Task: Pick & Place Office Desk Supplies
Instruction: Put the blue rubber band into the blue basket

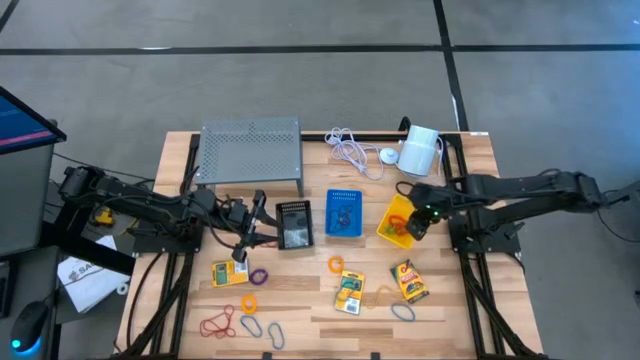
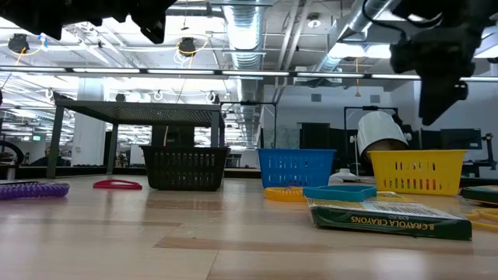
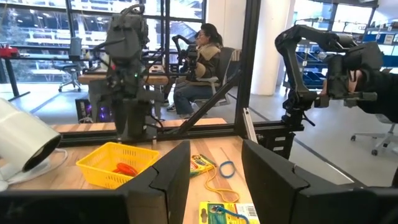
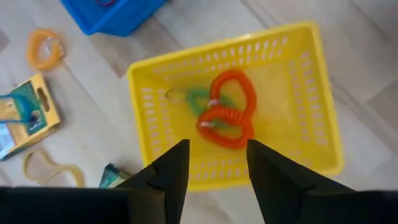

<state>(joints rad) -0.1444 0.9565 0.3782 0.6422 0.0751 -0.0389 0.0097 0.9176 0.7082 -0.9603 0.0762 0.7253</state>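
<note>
- Nearest the front edge of the table lie loose loops: a red loop (image 1: 216,325), blue-grey ones beside it, a purple loop (image 1: 259,275) and an orange loop (image 1: 336,264). They are scattered, so they look unsorted as yet.
- Among them lie the crayon packets (image 1: 348,291), flat on the wood, one just beside the left arm.
- In the middle row stand the black bin (image 1: 294,224), the blue bin (image 1: 344,213) and the yellow bin (image 4: 298,81), side by side, within reach of both arms.
- The right gripper (image 4: 216,163) hangs over the yellow bin, fingers apart and empty; a coiled red-orange loop (image 4: 227,111) and a green one lie inside, probably just dropped.
- The left gripper (image 3: 214,180) hovers near the black bin, fingers parted, holding nothing.
- Farthest back are a grey mesh shelf (image 1: 250,152) and a white cable (image 1: 350,150).
</note>
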